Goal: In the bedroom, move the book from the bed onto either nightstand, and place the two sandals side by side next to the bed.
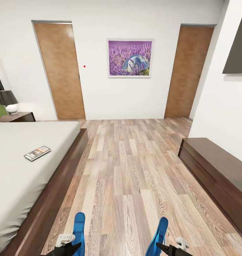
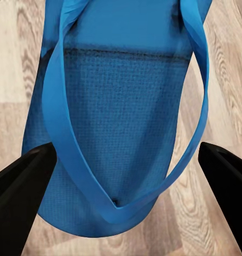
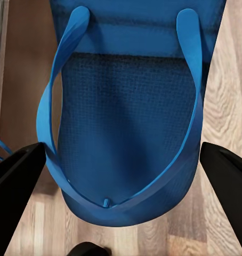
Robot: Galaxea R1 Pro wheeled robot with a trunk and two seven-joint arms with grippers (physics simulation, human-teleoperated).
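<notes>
Hanging at the bottom edge of the head view, the left gripper [image 1: 71, 245] clutches one blue sandal [image 1: 78, 233] and the right gripper [image 1: 167, 247] the other sandal [image 1: 157, 236], both above the plank floor [image 1: 135, 170]. In each wrist view the black fingers [image 2: 22, 178] press the strap's outer sides. The book [image 1: 37, 153] lies on the bed [image 1: 17, 170] at middle left; a nightstand [image 1: 17, 117] sits beyond it.
</notes>
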